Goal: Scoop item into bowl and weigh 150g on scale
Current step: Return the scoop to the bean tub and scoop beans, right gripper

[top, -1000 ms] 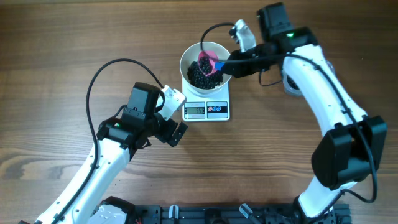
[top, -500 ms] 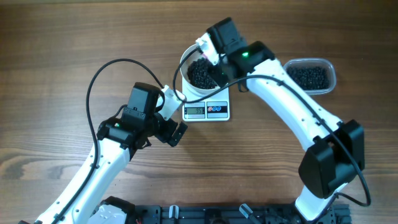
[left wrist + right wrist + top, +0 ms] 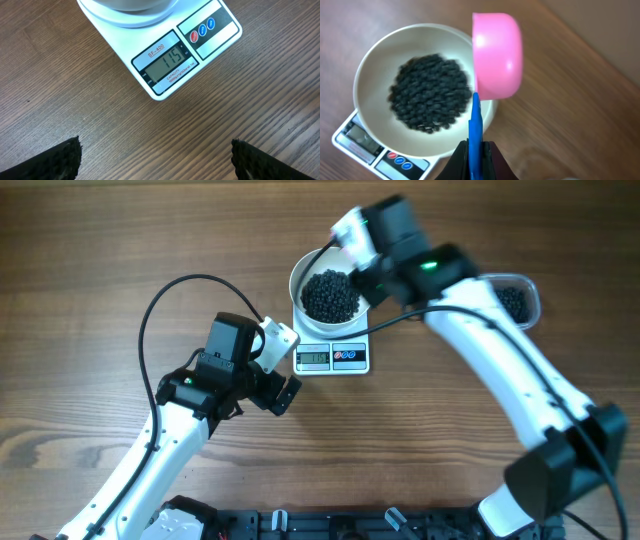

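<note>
Our right gripper (image 3: 475, 150) pinches the blue handle of the pink scoop (image 3: 497, 55), now lifted at the rim of the bowl (image 3: 370, 65); a second ago it held beans over the bowl (image 3: 430, 92). That bowl rests on the scale (image 3: 165, 65), marked SF-400 and reading 115. Our left gripper (image 3: 157, 160) hangs wide apart.

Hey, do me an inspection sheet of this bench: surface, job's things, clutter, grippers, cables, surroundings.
Surface: wooden table, bare grain.
Job's things: white bowl of black beans sits on the scale, display reading 115; pink scoop tipped sideways above the bowl's rim; clear tub of beans to the right, partly hidden by the right arm.
Clutter: nothing seen.
Grippers: left gripper open, empty, near the scale; right gripper shut on the scoop's blue handle.
Cables: black cable loops above the left arm.
Surroundings: black rail at the table's near edge.
</note>
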Available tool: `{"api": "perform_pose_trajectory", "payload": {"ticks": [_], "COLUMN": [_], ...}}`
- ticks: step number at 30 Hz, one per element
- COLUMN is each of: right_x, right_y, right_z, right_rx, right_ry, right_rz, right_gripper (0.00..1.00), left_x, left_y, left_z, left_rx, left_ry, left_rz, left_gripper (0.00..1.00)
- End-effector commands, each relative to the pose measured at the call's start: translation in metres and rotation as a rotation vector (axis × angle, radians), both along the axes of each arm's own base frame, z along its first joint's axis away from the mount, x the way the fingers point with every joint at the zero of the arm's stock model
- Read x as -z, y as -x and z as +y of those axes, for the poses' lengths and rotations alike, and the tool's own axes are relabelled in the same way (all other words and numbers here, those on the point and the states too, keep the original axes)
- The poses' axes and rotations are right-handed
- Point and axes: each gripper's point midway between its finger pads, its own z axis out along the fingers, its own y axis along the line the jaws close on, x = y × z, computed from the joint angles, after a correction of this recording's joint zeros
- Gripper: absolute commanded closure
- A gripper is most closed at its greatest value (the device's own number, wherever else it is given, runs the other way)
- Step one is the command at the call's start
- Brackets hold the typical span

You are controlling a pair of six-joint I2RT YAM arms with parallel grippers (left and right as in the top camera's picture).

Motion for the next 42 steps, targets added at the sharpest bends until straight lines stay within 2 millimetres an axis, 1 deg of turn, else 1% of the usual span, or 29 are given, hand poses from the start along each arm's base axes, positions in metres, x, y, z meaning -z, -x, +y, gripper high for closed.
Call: {"api": "perform_pose_trajectory", "payload": {"ticks": [1,3,4,7,9,10,11,13,15,16,17,19,23,26,30,34,37,39,42], "right_x": [-0.049,-0.051,-0.049,-0.033,-0.024,-0.014,-0.006,0.01,0.026,0.033,0.044,0.055,0.082,0.096,0.103,0.114,0.113,0.111,0.11], "right_y": [-0.003,-0.002,0.0,0.015,0.027,0.036,0.043,0.051,0.055,0.056,0.058,0.058,0.055,0.05,0.039,0.038,0.037,0.039,0.05], "right_z": [-0.049,-0.094,-0.11,-0.17,-0.199,-0.217,-0.227,-0.236,-0.241,-0.241,-0.241,-0.241,-0.241,-0.24,-0.231,-0.22,-0.206,-0.198,-0.193], "right_rx": [0.165,0.277,0.308,0.455,0.523,0.568,0.595,0.616,0.637,0.64,0.642,0.644,0.645,0.642,0.619,0.595,0.56,0.54,0.524], "right_ry": [-0.222,-0.265,-0.28,-0.304,-0.291,-0.265,-0.242,-0.2,-0.162,-0.157,-0.154,-0.15,-0.143,-0.151,-0.21,-0.268,-0.345,-0.386,-0.393], "right_rz": [-0.012,0.025,0.047,0.152,0.197,0.234,0.263,0.307,0.343,0.363,0.398,0.428,0.508,0.53,0.533,0.579,0.603,0.622,0.669], "right_gripper": [0.96,0.96,0.96,0.96,0.96,0.96,0.96,0.96,0.96,0.96,0.96,0.96,0.96,0.96,0.96,0.96,0.96,0.96,0.96], "left_x": [0.003,0.003,0.003,0.003,0.003,0.003,0.003,0.003,0.003,0.003,0.003,0.003,0.003,0.003,0.003,0.003,0.003,0.003,0.003], "left_y": [0.0,0.0,0.0,0.0,0.0,0.0,0.0,0.0,0.0,0.0,0.0,0.0,0.0,0.0,0.0,0.0,0.0,0.0,0.0], "left_z": [0.002,0.002,0.002,0.002,0.002,0.002,0.002,0.002,0.002,0.002,0.002,0.002,0.002,0.002,0.002,0.002,0.002,0.002,0.002], "left_rx": [-0.002,-0.002,-0.002,-0.002,-0.002,-0.002,-0.002,-0.002,-0.002,-0.002,-0.002,-0.002,-0.002,-0.002,-0.002,-0.002,-0.002,-0.002,-0.002], "left_ry": [-0.006,-0.006,-0.006,-0.006,-0.006,-0.006,-0.006,-0.006,-0.006,-0.006,-0.006,-0.006,-0.006,-0.006,-0.006,-0.006,-0.006,-0.006,-0.006], "left_rz": [0.006,0.006,0.006,0.006,0.006,0.006,0.006,0.006,0.006,0.006,0.006,0.006,0.006,0.006,0.006,0.006,0.006,0.006,0.006], "left_gripper": [0.0,0.0,0.0,0.0,0.0,0.0,0.0,0.0,0.0,0.0,0.0,0.0,0.0,0.0,0.0,0.0,0.0,0.0,0.0]}}
